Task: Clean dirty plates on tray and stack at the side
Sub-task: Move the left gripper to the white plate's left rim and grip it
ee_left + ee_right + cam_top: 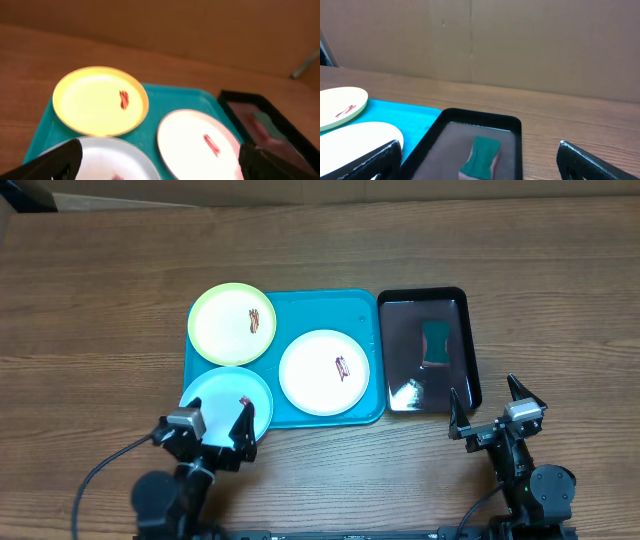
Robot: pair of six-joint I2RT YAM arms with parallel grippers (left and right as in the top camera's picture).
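The turquoise tray [312, 308] holds three dirty plates, each with a red-brown smear: a yellow-green plate [232, 324] at its back left, a white plate [324, 371] at its right, and a pale blue plate [226, 402] at its front left, overhanging the rim. They also show in the left wrist view: yellow-green [100, 101], white [197, 145], pale blue [107, 161]. My left gripper [213, 426] is open and empty at the pale blue plate's near edge. My right gripper [490, 408] is open and empty, just in front of the black tray.
A glossy black tray [428, 350] stands right of the turquoise tray, with a green sponge [437, 342] in it; the sponge also shows in the right wrist view [481, 156]. A cardboard wall stands behind the wooden table [100, 300].
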